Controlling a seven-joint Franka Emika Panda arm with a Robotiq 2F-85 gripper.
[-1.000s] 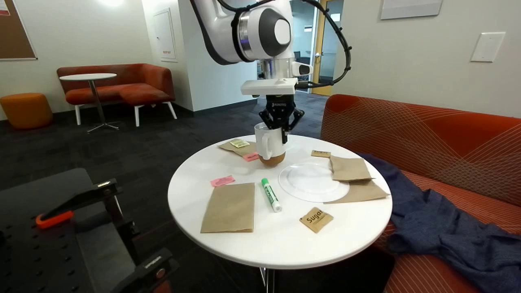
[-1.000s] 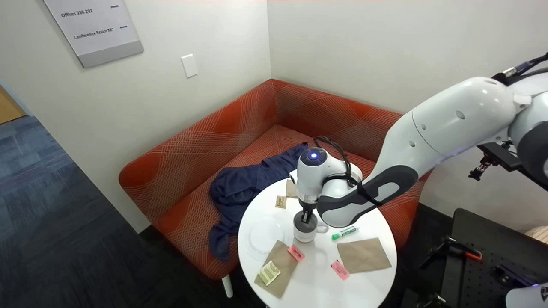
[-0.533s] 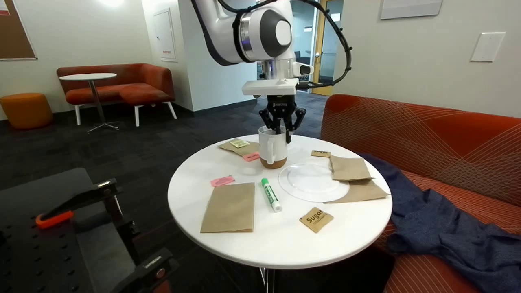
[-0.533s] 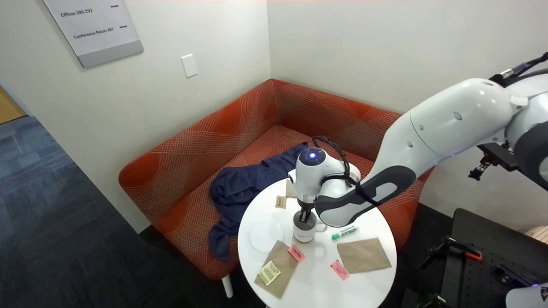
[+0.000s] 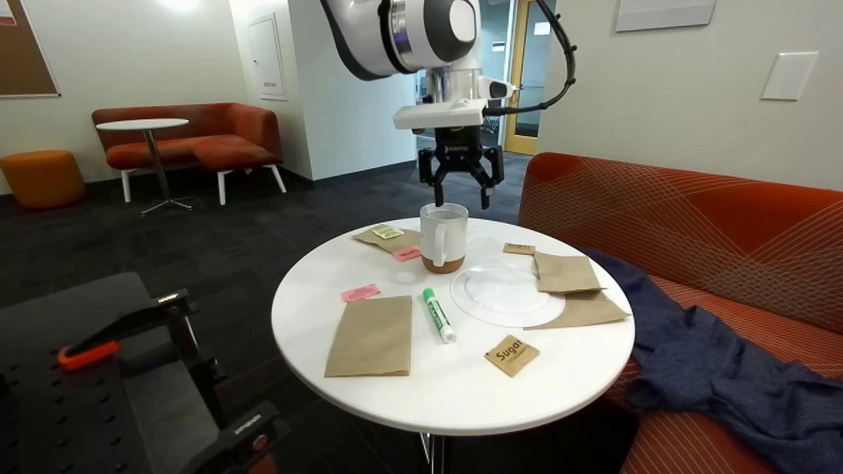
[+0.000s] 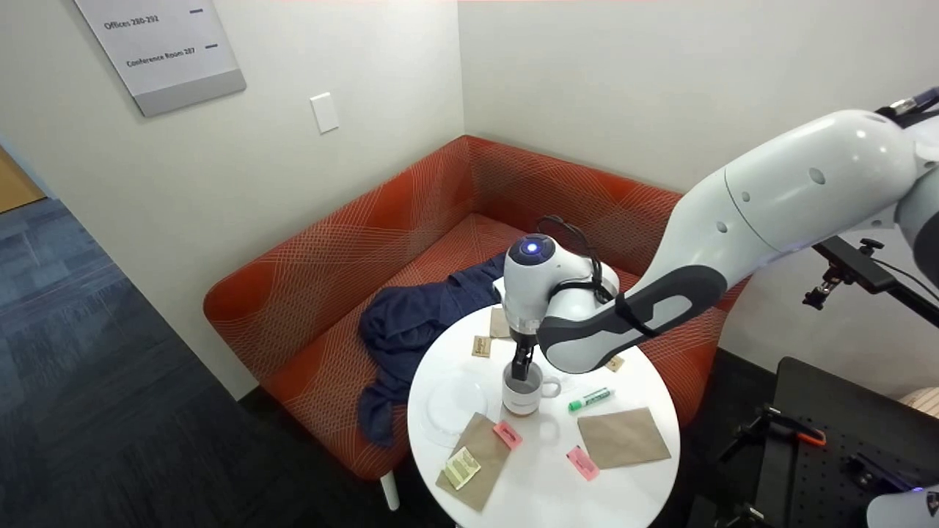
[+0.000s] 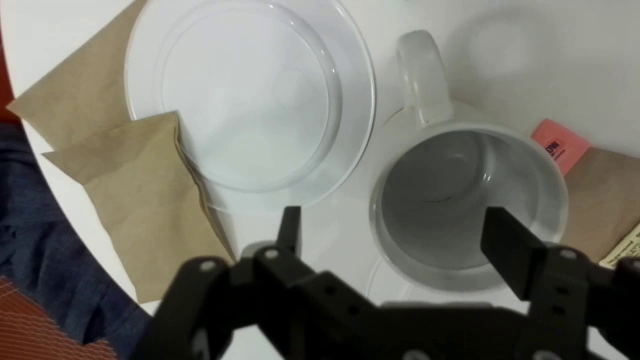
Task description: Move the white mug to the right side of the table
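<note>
The white mug (image 5: 444, 230), with its brown base, stands upright on the round white table (image 5: 454, 388) toward the far side in an exterior view. Its handle points toward the green marker in an exterior view (image 6: 549, 387). Just over the mug hangs my gripper (image 5: 462, 203), its jaws spread wide with nothing gripped. Seen from the wrist, the gripper (image 7: 396, 215) has one of its fingers (image 7: 510, 245) above the mug's opening (image 7: 440, 200), while the other is outside the rim on the plate's side. Nothing of the mug touches the fingers as far as I can see.
A transparent plate (image 5: 507, 296) lies close beside the mug, partly under brown napkins (image 5: 568, 273). Around it are a green marker (image 5: 439, 316), a sugar packet (image 5: 512, 355), pink packets (image 5: 360, 293) and another brown napkin (image 5: 370, 339). A red sofa (image 6: 352, 220) borders the table.
My gripper has gone from shut on the mug's wall to wide open and has risen above the rim. The mug shifted slightly early on, then stayed put on the table.
</note>
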